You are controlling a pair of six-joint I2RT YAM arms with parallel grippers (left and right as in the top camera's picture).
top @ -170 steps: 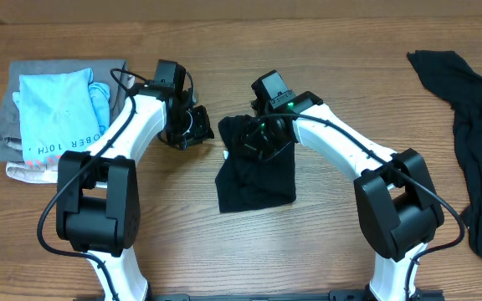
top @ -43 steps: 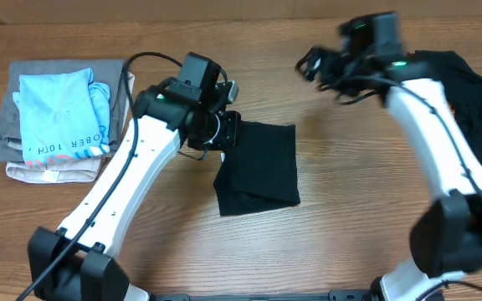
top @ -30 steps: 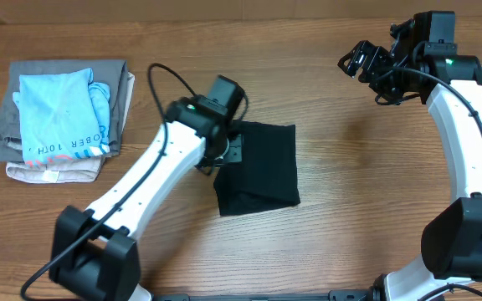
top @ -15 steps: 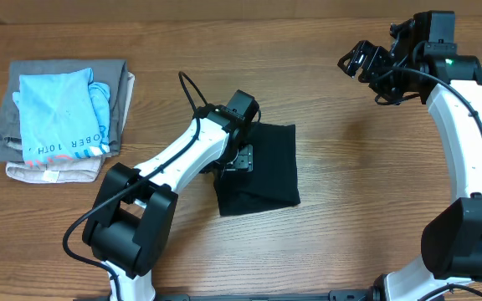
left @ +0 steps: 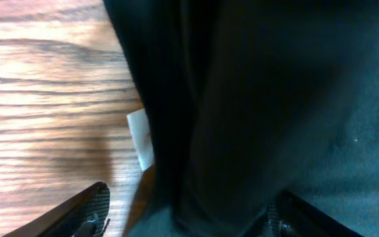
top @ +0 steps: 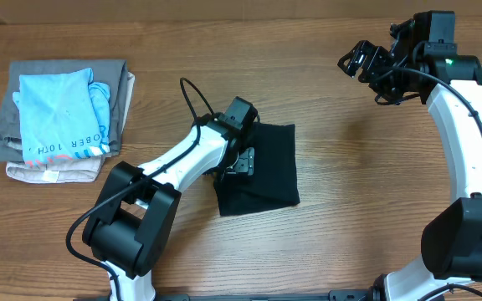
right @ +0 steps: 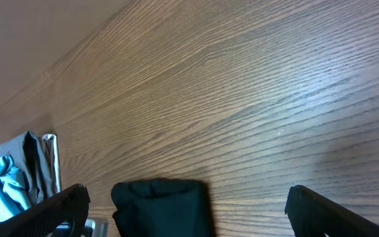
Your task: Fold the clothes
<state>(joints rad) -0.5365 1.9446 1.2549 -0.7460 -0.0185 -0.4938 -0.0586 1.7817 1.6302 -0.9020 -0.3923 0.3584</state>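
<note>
- My left tool (top: 242, 160) sits low over the left edge of the folded black garment (top: 266, 171), which lies at the middle of the surface (top: 350, 217).
- Its fingers (left: 89, 205) stand wide apart with dark cloth between them. Nothing looks pinched.
- I judge the fold nearly finished: it is a compact rectangle, but the lower edge slants and a white tag (left: 140, 139) pokes out on the left.
- To finish well, I would lift straight up before moving sideways, so a finger does not snag the top layer and pull it open.
- My right tool (top: 365, 65) hangs wide and empty above bare wood, well apart from the garment.
- The pile topped by the light-blue shirt (top: 61, 113) lies far left. I would keep any sweep clear of it.
</note>
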